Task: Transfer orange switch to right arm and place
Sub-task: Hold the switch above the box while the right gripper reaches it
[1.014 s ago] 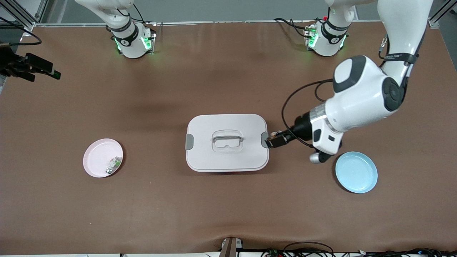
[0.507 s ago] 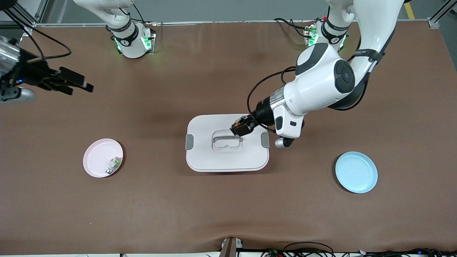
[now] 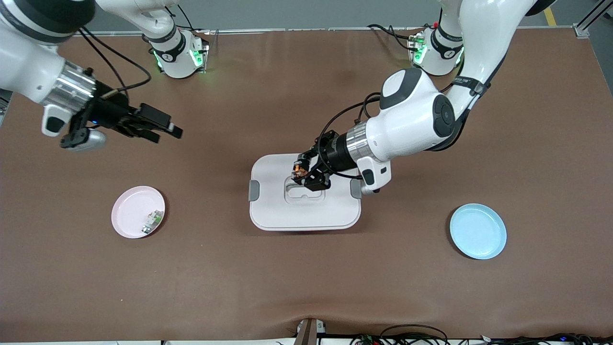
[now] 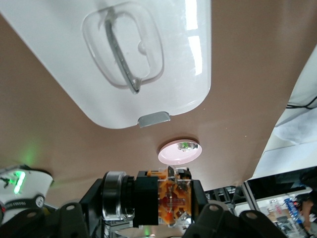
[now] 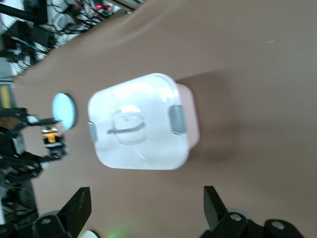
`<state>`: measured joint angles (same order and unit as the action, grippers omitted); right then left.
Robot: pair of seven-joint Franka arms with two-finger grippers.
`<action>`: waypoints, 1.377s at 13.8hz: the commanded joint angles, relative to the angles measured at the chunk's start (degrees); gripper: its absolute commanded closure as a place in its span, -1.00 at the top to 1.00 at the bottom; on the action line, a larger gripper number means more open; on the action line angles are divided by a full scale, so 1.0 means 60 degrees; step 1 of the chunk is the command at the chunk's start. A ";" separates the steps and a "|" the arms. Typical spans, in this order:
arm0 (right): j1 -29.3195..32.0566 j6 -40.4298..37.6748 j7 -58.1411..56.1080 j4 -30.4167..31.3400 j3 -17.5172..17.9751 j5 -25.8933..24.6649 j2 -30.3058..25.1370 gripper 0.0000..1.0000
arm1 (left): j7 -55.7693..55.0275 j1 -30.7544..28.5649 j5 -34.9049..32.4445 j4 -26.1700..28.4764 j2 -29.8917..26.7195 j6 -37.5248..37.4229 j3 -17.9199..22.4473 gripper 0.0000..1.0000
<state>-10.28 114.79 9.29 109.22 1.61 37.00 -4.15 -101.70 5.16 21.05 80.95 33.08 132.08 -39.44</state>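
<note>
Two plates [image 3: 138, 211]; one lidded box [image 3: 304, 216]; two switch parts [image 3: 300, 168].

We note a brown table [image 3: 287, 278] carrying a lidded white box [image 3: 304, 211] at centre, a pink plate [image 3: 129, 211], and a blue plate [image 3: 478, 231].

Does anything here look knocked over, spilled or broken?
Nothing stands out. The white lidded box sits flat with its lid on, the pink plate holds a small greenish-white part, and the blue plate lies flat. The left pincer holds the orange switch over the box; the right pincer is open.
</note>
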 commanded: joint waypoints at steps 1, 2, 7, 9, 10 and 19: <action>-0.0862 0.1181 0.0440 0.0298 -0.0122 0.0454 0.0265 1.00 | -0.0977 0.0486 0.0168 -0.0686 0.0462 0.0119 0.0040 -1.00; -0.1257 0.1708 0.1052 0.0269 -0.0122 0.0468 0.0528 1.00 | -0.1299 0.0618 0.0168 -0.0819 0.0609 0.0265 0.0040 -1.00; -0.2798 0.3061 0.2640 -0.0126 -0.0151 0.0176 0.1555 1.00 | -0.2210 0.0882 0.0153 -0.0820 0.0698 0.0442 0.0069 -1.00; -0.2741 0.2610 0.2641 -0.0490 -0.0151 -0.0232 0.1789 1.00 | -0.2225 0.0927 0.0153 -0.0820 0.0698 0.0442 0.0084 -1.00; -0.2668 0.1823 0.2641 -0.1001 -0.0151 -0.0699 0.2023 1.00 | -0.2225 0.0927 0.0153 -0.0806 0.0698 0.0442 0.0084 -1.00; -0.2154 -0.0281 0.3605 -0.3435 -0.0181 -0.0894 0.2990 1.00 | -0.2122 0.1818 -0.0343 -0.0806 0.0742 0.0442 0.0770 -1.00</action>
<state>-23.28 112.49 27.71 92.51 0.15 30.99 10.71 -114.27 13.21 20.59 77.72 37.02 134.56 -36.84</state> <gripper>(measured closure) 0.000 0.278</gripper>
